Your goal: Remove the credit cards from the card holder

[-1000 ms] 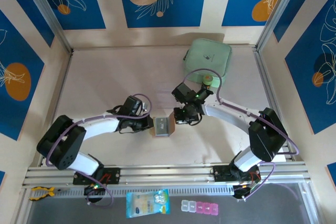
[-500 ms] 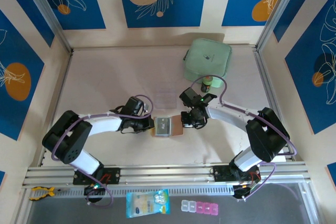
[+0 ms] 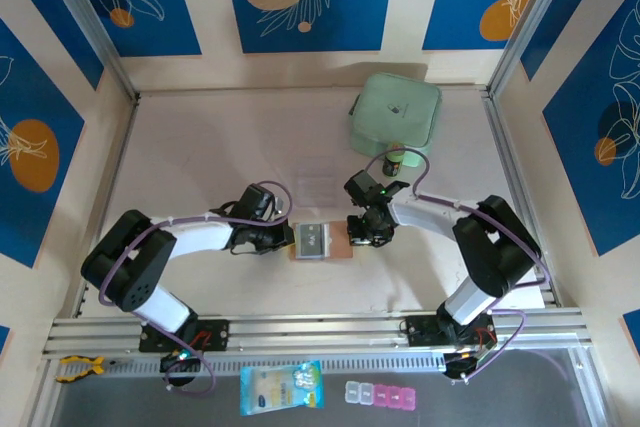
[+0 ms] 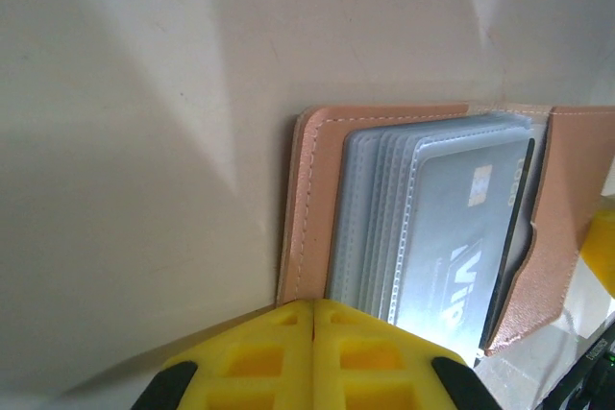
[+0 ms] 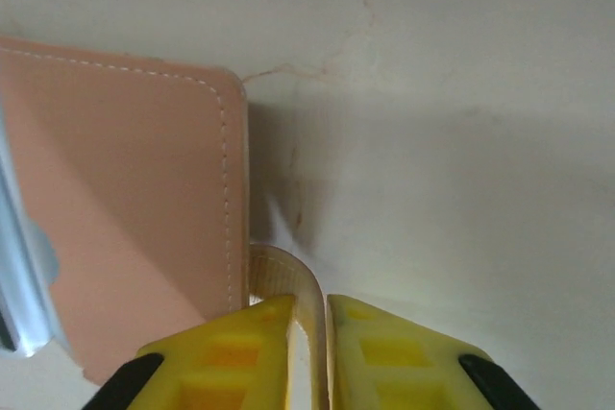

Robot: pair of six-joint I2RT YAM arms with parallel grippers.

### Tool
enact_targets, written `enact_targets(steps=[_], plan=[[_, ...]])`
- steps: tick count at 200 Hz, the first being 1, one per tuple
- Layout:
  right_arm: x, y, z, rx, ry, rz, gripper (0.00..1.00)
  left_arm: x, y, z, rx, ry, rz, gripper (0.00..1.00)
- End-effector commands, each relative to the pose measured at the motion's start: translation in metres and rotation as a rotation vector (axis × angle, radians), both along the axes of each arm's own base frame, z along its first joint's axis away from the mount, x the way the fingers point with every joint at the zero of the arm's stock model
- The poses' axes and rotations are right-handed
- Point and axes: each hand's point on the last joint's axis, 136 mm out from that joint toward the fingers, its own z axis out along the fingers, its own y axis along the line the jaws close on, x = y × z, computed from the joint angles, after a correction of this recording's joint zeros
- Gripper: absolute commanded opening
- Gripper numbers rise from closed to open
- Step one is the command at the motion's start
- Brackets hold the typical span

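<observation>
Card holder (image 4: 306, 208) is looking like matt, fine-grained faux leather with stitched edges. Its stacked sleeves (image 4: 370, 228) are coming across as clear, glossy plastic, and the dark card (image 4: 452, 237) inside is catching a sheen. Yellow fingers (image 4: 245, 357) are reading as smooth moulded plastic. Table (image 4: 144, 141) is looking matt.

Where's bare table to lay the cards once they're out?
Free: far-left table, between left rail and clear plastic sheet; near strip before front rail. Crowded: middle, where left gripper and right gripper flank the card holder, and around the green pouch.
</observation>
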Motion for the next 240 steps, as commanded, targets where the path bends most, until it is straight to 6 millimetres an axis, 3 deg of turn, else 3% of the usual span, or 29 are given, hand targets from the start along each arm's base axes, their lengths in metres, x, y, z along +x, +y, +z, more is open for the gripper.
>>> enact_targets(steps=[1,60,94,155,174,204,240], plan=[[-0.001,-0.007,-0.009,-0.036,0.011,-0.002,0.22,-0.003,-0.001,-0.005,0.019,0.034,0.004,0.05],[-0.005,-0.017,-0.008,-0.073,0.019,-0.026,0.33,-0.004,-0.003,0.001,0.003,0.029,0.001,0.05],[-0.007,-0.024,0.013,-0.082,-0.015,-0.043,0.40,0.000,-0.005,0.014,-0.010,0.001,-0.001,0.05],[-0.007,-0.020,0.069,-0.043,-0.112,-0.042,0.43,-0.003,-0.007,0.012,-0.017,0.009,-0.017,0.05],[-0.002,-0.008,0.088,-0.017,-0.146,-0.036,0.43,-0.004,-0.006,0.010,-0.013,0.012,-0.018,0.05],[-0.001,0.038,0.103,0.061,-0.158,0.040,0.43,-0.005,-0.006,0.005,-0.007,0.026,-0.019,0.05],[-0.004,0.076,0.079,0.001,-0.112,0.125,0.45,-0.008,-0.005,-0.003,0.013,0.053,-0.017,0.04]])
